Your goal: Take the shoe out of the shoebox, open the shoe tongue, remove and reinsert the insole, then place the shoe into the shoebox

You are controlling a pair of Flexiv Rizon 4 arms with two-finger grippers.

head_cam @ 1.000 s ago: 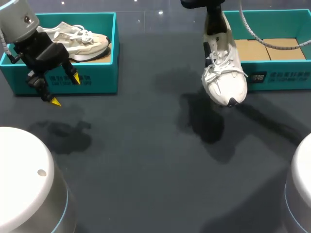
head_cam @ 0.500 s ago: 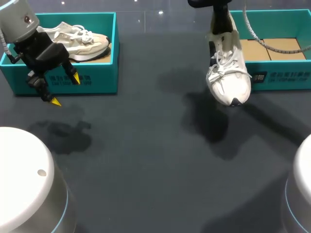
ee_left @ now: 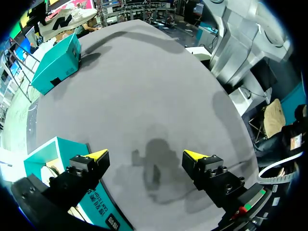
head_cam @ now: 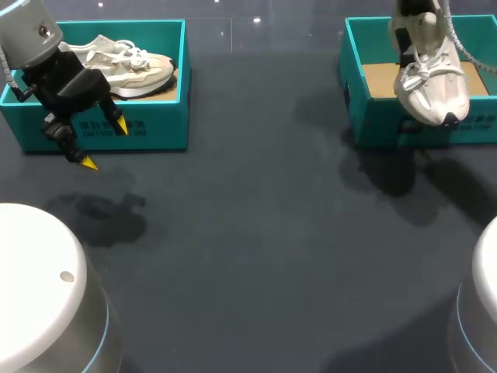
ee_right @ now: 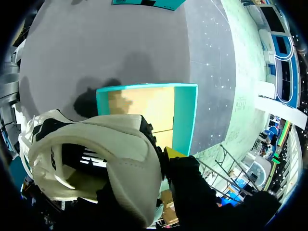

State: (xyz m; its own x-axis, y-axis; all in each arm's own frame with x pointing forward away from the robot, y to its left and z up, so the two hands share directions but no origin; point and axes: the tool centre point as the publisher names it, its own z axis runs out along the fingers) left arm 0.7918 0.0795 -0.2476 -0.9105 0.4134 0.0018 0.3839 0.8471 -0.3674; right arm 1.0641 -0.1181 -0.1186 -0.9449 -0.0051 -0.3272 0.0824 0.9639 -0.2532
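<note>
Right tool (ee_right: 161, 161) is clamped on the heel collar of the white sneaker (head_cam: 431, 81). One yellow tip shows outside the collar in the right wrist view, and the other is hidden inside the shoe. The sneaker hangs toe down with its laces facing the robot, over the teal shoebox on the right (head_cam: 380, 120). In the head view its toe overlaps the box's near wall, so I cannot tell how high it hangs above the rim. Bare cardboard floor (head_cam: 377, 78) shows inside the box beside the shoe.

Left tool (head_cam: 104, 144) hovers with its fingers spread and nothing between them. It is just in front of the other teal shoebox (head_cam: 155, 128), which holds a beige sneaker (head_cam: 128, 66). The dark surface (head_cam: 248, 233) lies between the two boxes.

By my reading this is the last step, putting the shoe into its box. Whether the insole is seated I cannot tell, though the shoe's opening shows some lining and a dark patch with white stripes.

The next move calls for carrying the toe in past the near wall. The heel should then be lowered and tipped so the sole lies flat on the cardboard. The fingers should part only once the shoe rests there. The near wall is the hazard, because a toe caught on it could push the box along the surface.
</note>
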